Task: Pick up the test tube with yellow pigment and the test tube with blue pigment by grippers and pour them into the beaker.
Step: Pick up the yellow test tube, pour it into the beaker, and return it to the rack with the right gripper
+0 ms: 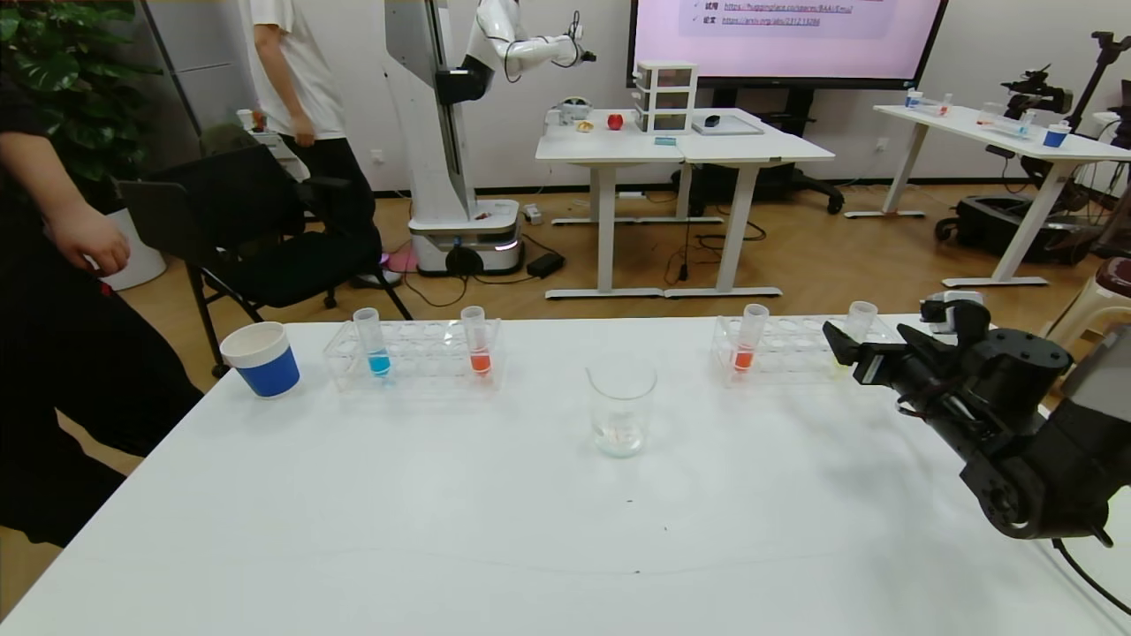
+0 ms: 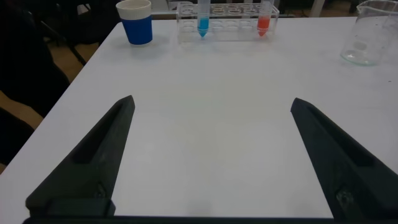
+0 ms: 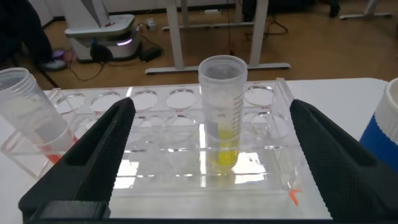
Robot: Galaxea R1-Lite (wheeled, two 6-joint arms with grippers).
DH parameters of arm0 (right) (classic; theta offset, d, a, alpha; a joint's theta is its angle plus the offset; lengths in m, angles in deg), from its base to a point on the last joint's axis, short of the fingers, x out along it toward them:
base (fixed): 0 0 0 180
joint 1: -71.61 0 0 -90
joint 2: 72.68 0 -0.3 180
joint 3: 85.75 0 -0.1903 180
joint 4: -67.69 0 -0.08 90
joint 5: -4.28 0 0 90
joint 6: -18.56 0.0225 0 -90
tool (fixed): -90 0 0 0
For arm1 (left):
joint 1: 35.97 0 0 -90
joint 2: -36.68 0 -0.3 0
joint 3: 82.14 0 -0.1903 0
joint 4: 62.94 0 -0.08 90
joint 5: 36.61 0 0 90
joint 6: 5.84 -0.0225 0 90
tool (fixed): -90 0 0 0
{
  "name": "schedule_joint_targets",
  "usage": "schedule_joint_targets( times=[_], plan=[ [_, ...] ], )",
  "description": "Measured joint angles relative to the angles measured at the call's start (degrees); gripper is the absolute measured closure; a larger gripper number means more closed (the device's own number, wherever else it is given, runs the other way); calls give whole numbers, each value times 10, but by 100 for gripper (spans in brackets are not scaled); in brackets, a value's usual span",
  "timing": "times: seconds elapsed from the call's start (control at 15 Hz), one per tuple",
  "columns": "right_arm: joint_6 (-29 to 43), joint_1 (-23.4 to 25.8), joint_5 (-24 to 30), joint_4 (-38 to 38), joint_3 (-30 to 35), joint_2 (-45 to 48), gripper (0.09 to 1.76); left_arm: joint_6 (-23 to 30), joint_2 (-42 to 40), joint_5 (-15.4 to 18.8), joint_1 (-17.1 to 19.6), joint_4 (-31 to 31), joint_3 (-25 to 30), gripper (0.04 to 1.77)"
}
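Note:
The beaker stands mid-table, nearly empty. The blue-pigment test tube stands in the left clear rack; it also shows in the left wrist view. The yellow-pigment test tube stands in the right rack. My right gripper is open just in front of it. In the right wrist view the yellow tube stands upright beyond the open gripper, untouched. My left gripper is open and empty over bare table; it is out of the head view.
An orange-red tube stands in each rack. A blue-and-white paper cup is at the far left, another beside the right rack. A person stands at the table's left edge.

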State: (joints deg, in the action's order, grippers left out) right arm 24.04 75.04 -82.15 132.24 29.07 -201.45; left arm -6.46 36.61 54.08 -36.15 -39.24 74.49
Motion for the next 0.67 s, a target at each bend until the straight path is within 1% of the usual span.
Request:
schedule_joint_targets(
  times=[0.27,0.4,0.53,0.67],
  plan=[
    [-17,3,4,-57,-104,-42,11,0,0,0,0,0,0,6],
    [-37,6,10,-75,-142,-58,11,0,0,0,0,0,0,6],
    [-44,11,15,-81,-165,-69,11,0,0,0,0,0,0,6],
    [-45,13,17,-81,-171,-75,11,0,0,0,0,0,0,6]
  ],
)
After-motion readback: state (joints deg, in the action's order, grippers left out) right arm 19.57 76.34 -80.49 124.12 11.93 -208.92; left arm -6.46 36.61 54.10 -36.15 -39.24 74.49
